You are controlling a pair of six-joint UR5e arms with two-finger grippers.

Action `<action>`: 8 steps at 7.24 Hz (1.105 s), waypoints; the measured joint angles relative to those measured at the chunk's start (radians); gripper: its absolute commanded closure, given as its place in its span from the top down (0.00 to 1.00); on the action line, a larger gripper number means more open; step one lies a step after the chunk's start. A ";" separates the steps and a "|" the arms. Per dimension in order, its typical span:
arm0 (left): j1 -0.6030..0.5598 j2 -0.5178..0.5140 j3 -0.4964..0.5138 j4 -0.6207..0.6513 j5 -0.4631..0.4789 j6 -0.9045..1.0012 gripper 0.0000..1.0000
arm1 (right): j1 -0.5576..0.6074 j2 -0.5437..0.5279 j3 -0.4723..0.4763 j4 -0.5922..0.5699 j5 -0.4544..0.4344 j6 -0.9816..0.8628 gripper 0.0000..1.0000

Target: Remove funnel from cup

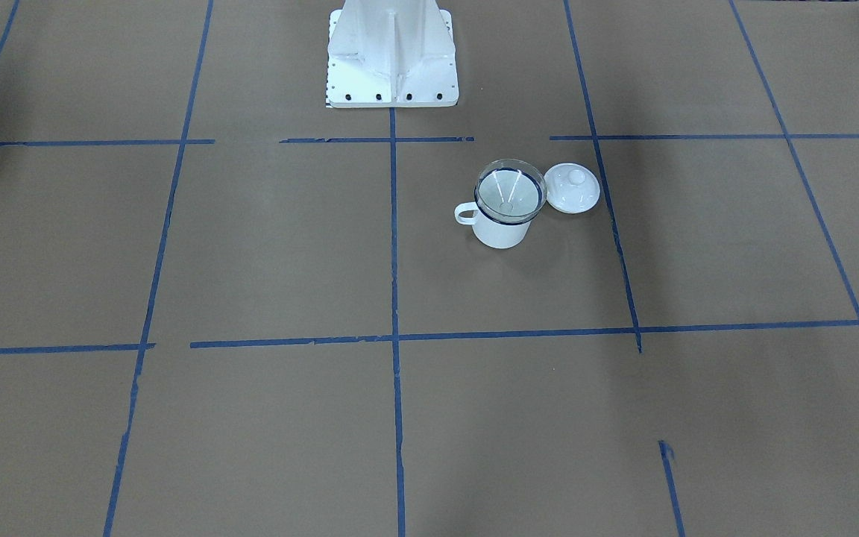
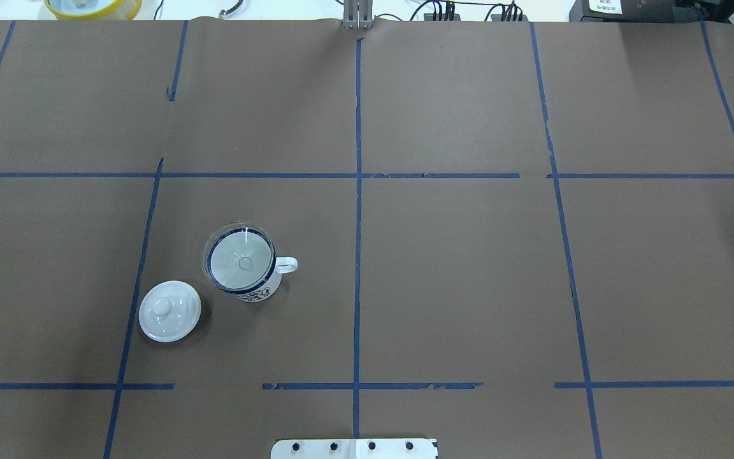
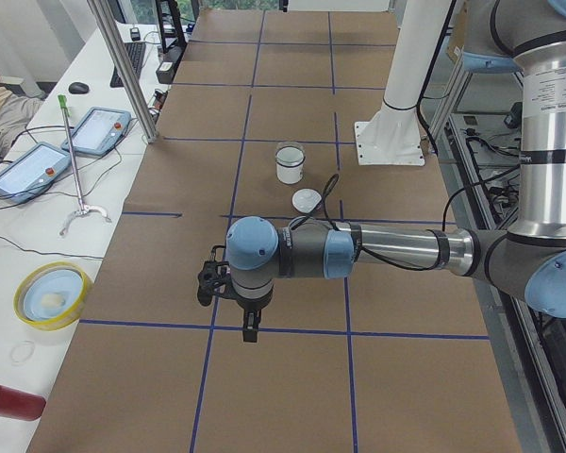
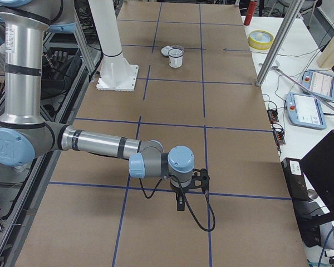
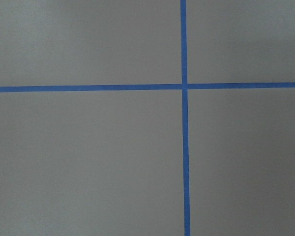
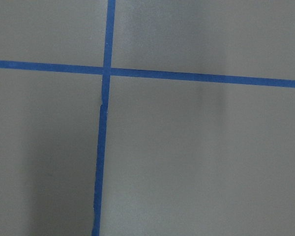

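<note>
Funnel was sitting mouth-up in the white enamel mug, its clear rim riding just above the mug's dark blue rim and the spout hanging down inside. The knobbed white lid lay flat just beside the mug, on the side opposite the handle.

Neither arm was anywhere close. The left gripper hung well apart from the mug, out past the lid side. The right gripper was well apart on the handle side. Both only showed up in the side cameras, so I couldn't tell whether their fingers were spread or pressed together. The wrist cams showed just brown paper and blue tape.

My take: the left arm looked like the natural pick. I'd come down from straight above the mug, with one finger inside the cone and one outside the rim, on a spot facing away from the lid. Then pinch gently, since clear plastic probably slips. Lift straight up until the spout clears the blue rim, because any sideways drag could tip that light mug.
</note>
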 measured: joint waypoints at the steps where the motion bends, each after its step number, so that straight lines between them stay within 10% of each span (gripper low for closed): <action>1: -0.001 -0.001 -0.003 0.000 -0.003 0.000 1.00 | 0.000 0.000 0.000 0.000 0.000 0.000 1.00; 8: 0.001 0.010 0.033 -0.082 0.005 -0.005 1.00 | 0.000 0.000 0.000 0.000 0.000 0.000 1.00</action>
